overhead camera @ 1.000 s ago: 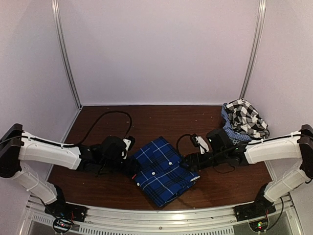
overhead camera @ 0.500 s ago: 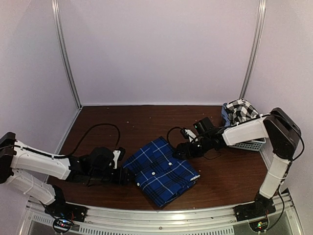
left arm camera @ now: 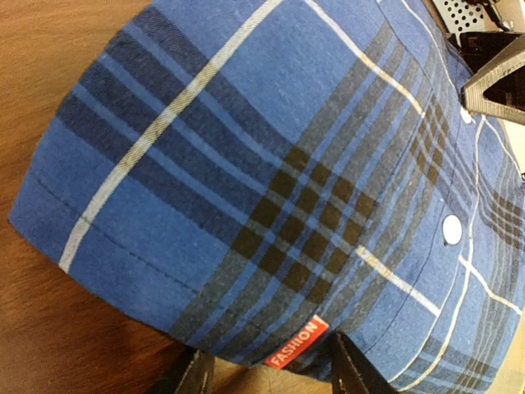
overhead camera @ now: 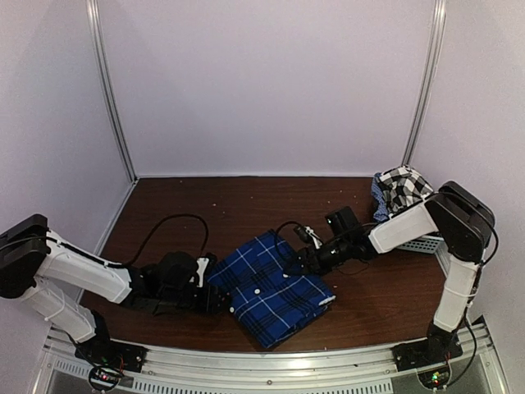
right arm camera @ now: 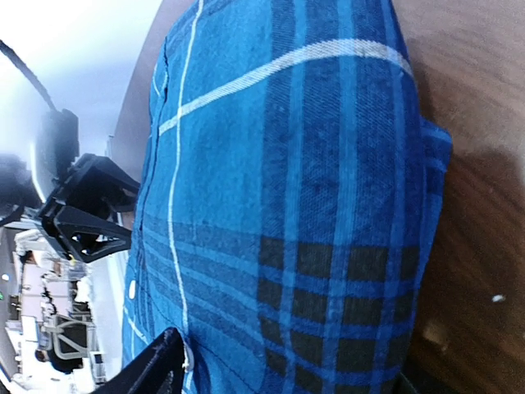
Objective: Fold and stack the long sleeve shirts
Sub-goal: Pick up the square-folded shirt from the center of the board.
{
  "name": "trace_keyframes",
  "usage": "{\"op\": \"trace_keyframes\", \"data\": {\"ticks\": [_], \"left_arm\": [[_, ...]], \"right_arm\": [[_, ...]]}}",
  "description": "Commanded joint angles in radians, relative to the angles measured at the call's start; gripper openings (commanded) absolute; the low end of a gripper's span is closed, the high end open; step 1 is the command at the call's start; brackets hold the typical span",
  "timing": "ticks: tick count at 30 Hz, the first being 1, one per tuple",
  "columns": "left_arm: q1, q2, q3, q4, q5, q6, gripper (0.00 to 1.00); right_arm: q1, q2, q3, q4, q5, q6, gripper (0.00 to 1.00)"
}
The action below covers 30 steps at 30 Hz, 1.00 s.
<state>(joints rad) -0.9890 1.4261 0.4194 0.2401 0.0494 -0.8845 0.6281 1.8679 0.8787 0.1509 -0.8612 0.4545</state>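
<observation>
The royal-blue plaid shirt lies folded on the brown table, buttons up. My left gripper is low at its left edge. In the left wrist view the jaws stand open around the shirt's hem, beside a red "FASHION" label. My right gripper is at the shirt's upper right edge. In the right wrist view it is open, straddling the folded edge. The black-and-white checked shirt is bunched in the basket at the far right.
A pale mesh basket stands at the right edge of the table, holding the checked shirt. Black cables loop over the table behind each arm. The booth's walls close in the back and both sides. Each wrist view shows the other gripper across the shirt.
My right gripper has moved from the shirt's right side to its upper right edge. My left gripper has slid toward the front along the left edge. The shirt has shifted slightly.
</observation>
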Motion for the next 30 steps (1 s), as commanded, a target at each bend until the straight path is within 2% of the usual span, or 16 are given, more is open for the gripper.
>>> {"op": "trace_keyframes", "data": {"ticks": [1,9,13,14,18,21,24,27,30], "left_arm": [[0.001,0.045,0.017,0.049,0.027,0.021,0.48],[0.003,0.098,0.06,0.063,0.054,0.055,0.44],[0.001,0.055,0.058,0.033,0.027,0.064,0.44],[0.002,0.038,0.055,0.023,0.014,0.066,0.44],[0.003,-0.027,0.065,-0.042,-0.076,0.093,0.45],[0.008,-0.078,0.09,-0.122,-0.147,0.127,0.46],[0.028,-0.126,0.118,-0.201,-0.199,0.161,0.46],[0.065,-0.166,0.144,-0.268,-0.226,0.194,0.46],[0.121,-0.193,0.16,-0.3,-0.23,0.232,0.46]], "right_arm": [[0.01,0.058,-0.068,0.083,-0.088,0.112,0.71],[0.047,0.124,-0.104,0.368,-0.182,0.276,0.58],[0.022,0.065,-0.091,0.295,-0.19,0.232,0.44],[0.011,0.04,-0.084,0.261,-0.188,0.211,0.38],[-0.045,-0.084,-0.058,0.089,-0.157,0.112,0.0],[-0.097,-0.208,-0.023,-0.169,-0.07,-0.012,0.0],[-0.161,-0.351,0.054,-0.472,0.115,-0.147,0.0],[-0.192,-0.468,0.181,-0.741,0.413,-0.231,0.0],[-0.193,-0.497,0.352,-0.974,0.72,-0.28,0.0]]}}
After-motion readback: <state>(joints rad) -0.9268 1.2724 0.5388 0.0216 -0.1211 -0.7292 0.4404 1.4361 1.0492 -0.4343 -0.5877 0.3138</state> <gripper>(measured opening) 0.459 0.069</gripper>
